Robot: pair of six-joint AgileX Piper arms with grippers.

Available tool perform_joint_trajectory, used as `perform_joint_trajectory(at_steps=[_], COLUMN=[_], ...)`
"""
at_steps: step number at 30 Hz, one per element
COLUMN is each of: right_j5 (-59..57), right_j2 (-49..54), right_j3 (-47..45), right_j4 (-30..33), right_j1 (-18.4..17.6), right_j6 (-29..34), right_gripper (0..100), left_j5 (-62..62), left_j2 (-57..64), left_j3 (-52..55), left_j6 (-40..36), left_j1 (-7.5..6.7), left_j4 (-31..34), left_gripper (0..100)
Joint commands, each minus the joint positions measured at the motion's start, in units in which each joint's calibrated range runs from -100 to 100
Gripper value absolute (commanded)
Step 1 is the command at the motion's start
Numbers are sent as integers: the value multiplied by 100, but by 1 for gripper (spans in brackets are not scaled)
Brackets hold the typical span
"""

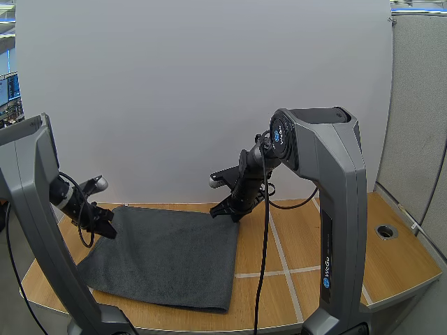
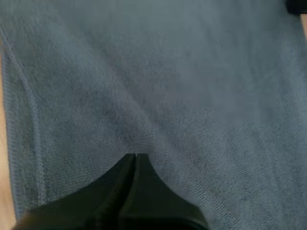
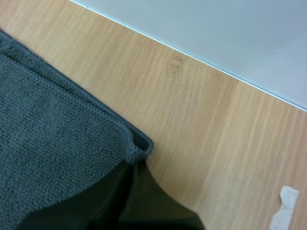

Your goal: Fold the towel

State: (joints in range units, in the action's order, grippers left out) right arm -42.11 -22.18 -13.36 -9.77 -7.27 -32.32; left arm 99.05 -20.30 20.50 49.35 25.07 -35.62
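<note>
One dark grey towel point(image 1: 167, 255), spread flat on the wooden bench point(image 1: 335, 241). Two claws, both down at its far edge. Left claw point(image 1: 106, 227): fingers pressed together, tips empty above the cloth a little in from the left hem. Right claw point(image 1: 225, 211): also closed, pinching the far right corner, hem curled at the tips.

The grey left arm point(image 1: 28, 195) rises at the frame's left edge. Its black two-fingered left gripper point(image 1: 106, 229) angles down, tips pinched together over the dark grey terry towel point(image 1: 167, 255). The grey right arm point(image 1: 335, 202) stands at right, reaching toward centre. Its right gripper point(image 1: 223, 211) points down, nipping the towel's far corner.
</note>
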Motion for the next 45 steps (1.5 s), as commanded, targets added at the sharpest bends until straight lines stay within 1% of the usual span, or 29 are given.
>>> perform_joint_trajectory(at_steps=[1,5,12,15,25,34,38,39,40,41,42,43,44,45], right_j5=[-54,-14,-55,-141,-287,-319,-240,-241,-241,-241,-241,-263,-281,-317], right_j2=[122,122,122,122,122,188,401,471,541,612,668,740,822,902], right_j3=[-16,-16,-16,-16,-16,-16,-16,-16,-16,-16,-16,-16,-16,-16], right_j4=[41,41,144,307,345,436,449,449,449,449,449,449,449,449], right_j1=[32,32,32,39,233,241,241,241,241,241,241,241,241,241], right_j6=[-40,-40,-40,-30,-30,-30,-30,-30,-30,-30,-30,-30,-30,-30], right_gripper=[0,0,0,0,0,0,0,6,17,36,51,68,83,91], left_j5=[-737,-1301,-1903,-1920,-1900,-1900,-1900,-1900,-1900,-1900,-1900,-1900,-1900,-1900], left_j2=[-125,-136,-136,-136,-136,-136,-136,-136,-136,-136,-136,-136,-136,-136], left_j3=[287,528,790,814,814,814,814,814,814,814,814,814,814,814], left_j6=[36,27,27,11,-154,-167,-167,-167,-167,-167,-167,-167,-167,-167], left_j1=[-26,-26,-26,-26,1,1,1,1,1,1,1,1,1,1], left_j4=[393,672,805,894,1105,1084,1070,1070,1070,1060,1060,1060,1060,1060], left_gripper=[0,0,0,0,0,0,0,0,0,0,0,0,0,0])
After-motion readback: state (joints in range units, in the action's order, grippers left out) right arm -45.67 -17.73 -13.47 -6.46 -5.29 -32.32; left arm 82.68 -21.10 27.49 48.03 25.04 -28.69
